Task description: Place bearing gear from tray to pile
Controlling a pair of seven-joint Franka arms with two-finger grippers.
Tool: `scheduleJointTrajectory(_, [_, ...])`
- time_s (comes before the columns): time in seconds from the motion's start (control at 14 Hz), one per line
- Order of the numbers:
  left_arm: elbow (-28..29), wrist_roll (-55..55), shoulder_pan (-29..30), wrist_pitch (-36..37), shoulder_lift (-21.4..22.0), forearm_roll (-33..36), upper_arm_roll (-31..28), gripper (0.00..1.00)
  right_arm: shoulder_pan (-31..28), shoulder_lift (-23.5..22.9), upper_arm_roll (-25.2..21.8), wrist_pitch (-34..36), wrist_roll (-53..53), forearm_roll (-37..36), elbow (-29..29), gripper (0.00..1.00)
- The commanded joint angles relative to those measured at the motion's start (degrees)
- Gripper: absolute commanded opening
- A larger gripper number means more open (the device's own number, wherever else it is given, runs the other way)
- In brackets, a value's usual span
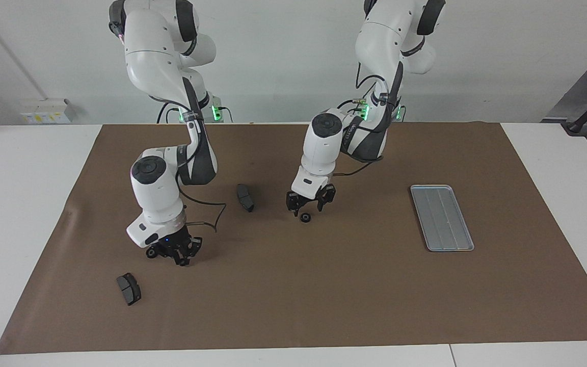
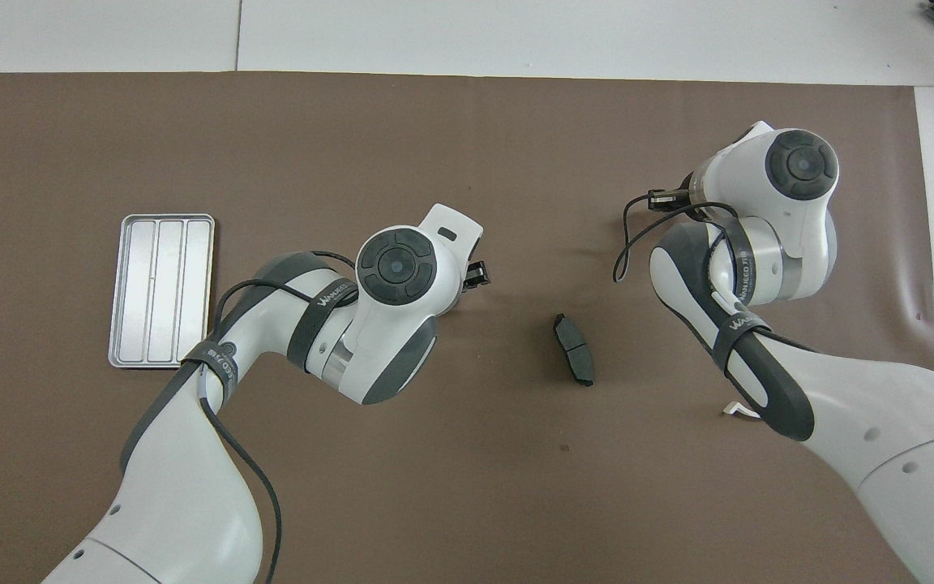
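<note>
A small black bearing gear [image 1: 304, 217] lies on the brown mat mid-table. My left gripper [image 1: 310, 202] hangs just over it, open, holding nothing. In the overhead view only one of its fingers [image 2: 477, 276] shows past the wrist. The silver-grey tray [image 1: 441, 217] [image 2: 160, 289] lies bare toward the left arm's end. My right gripper [image 1: 175, 255] is low over the mat, shut, right beside a second black bearing gear [image 1: 150, 252] toward the right arm's end. A dark brake pad [image 1: 129, 288] lies close to that gear, farther from the robots.
Another dark brake pad [image 1: 245, 197] [image 2: 573, 361] lies mid-mat between the two arms. A tip of a white curved bracket [image 2: 739, 411] peeks out under the right arm. White table borders the mat.
</note>
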State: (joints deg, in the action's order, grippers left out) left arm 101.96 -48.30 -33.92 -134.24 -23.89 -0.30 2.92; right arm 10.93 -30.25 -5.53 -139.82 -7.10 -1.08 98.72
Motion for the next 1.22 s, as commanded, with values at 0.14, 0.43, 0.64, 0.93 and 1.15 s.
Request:
scheduleJointTrajectory(0.14, [-0.27,8.98,7.79,12.48,8.75,-0.05,-0.19,1.00,-0.91,-0.25,1.05,-0.01,0.87,1.43,-0.55,0.99])
scheduleJointTrajectory(0.43, [-0.36,26.46,18.07,23.30,14.03,-0.31,-0.28,1.00,-0.39,0.36,1.05,0.51,0.60,1.52,-0.46,1.00])
scheduleJointTrajectory(0.64, [-0.36,40.00,25.72,27.10,15.88,-0.31,-0.37,1.00,2.85,4.13,1.22,5.68,-1.85,1.61,-0.64,1.00])
scheduleJointTrajectory(0.93, [-0.36,48.81,32.59,28.16,19.83,-0.31,-0.37,1.00,9.88,7.48,1.57,12.46,-10.45,1.52,-1.25,1.00])
scheduleJointTrajectory(1.15, [-0.36,49.09,34.09,29.21,24.22,-0.31,-0.54,1.00,17.17,7.40,1.84,11.77,-20.21,1.52,-1.25,1.00])
